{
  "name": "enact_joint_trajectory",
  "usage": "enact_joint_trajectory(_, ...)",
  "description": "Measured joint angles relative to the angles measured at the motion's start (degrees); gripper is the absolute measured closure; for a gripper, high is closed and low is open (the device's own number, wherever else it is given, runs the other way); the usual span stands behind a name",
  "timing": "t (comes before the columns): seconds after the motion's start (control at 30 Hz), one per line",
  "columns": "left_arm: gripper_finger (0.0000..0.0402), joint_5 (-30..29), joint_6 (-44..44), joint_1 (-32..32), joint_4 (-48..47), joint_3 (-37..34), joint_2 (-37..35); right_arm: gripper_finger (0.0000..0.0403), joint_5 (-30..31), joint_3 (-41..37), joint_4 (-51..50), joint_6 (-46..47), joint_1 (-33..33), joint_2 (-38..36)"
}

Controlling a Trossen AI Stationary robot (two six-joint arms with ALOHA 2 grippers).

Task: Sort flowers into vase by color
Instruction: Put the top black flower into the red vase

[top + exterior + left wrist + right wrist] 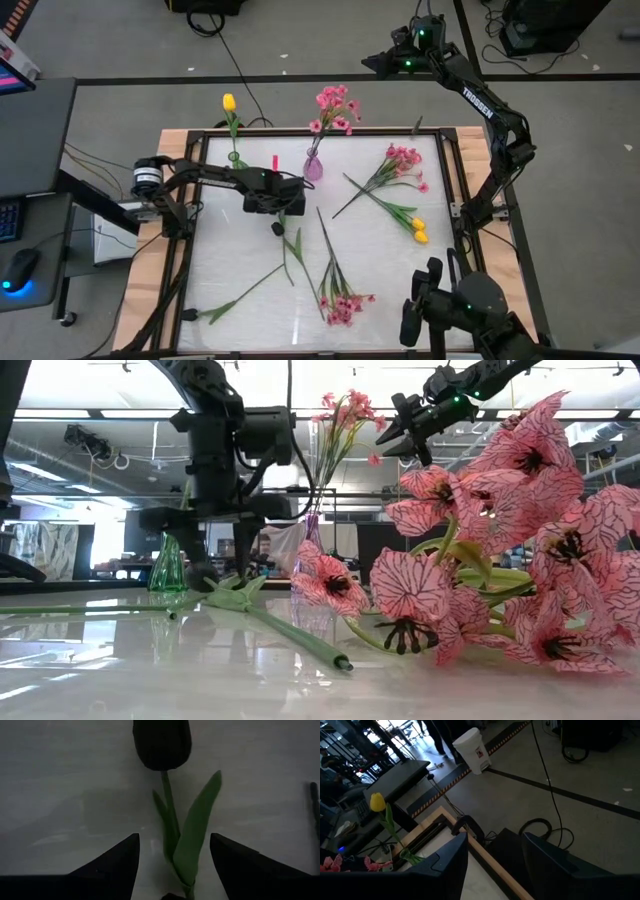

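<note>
A dark, almost black tulip (161, 742) lies flat on the white table top, its green stem (169, 812) and leaf (197, 827) running back between my left gripper's fingers. My left gripper (172, 865) points down over it, open, one finger on each side of the stem and apart from it; in the high view it (283, 212) is just beside the tulip's head (278, 229). A green vase (236, 157) holds a yellow tulip (229, 102). A purple vase (313, 167) holds pink blossoms (335, 108). My right gripper (372, 62) waits high beyond the far edge, open.
Lying on the table are a second dark tulip (235, 297), two pink sprays (342, 303) (403, 163) and two yellow tulips (418, 231). A small red thing (275, 162) stands between the vases. Black rails (447, 180) frame the top.
</note>
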Motion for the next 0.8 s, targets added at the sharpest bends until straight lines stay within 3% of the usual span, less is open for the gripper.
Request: enact_joint_trajectory(0.8, 0.0155, -0.3, -3.2, -0.1, 0.5, 0.0, 0.3, 0.0207, 0.0, 0.0, 0.5, 0.0, 0.0, 0.0)
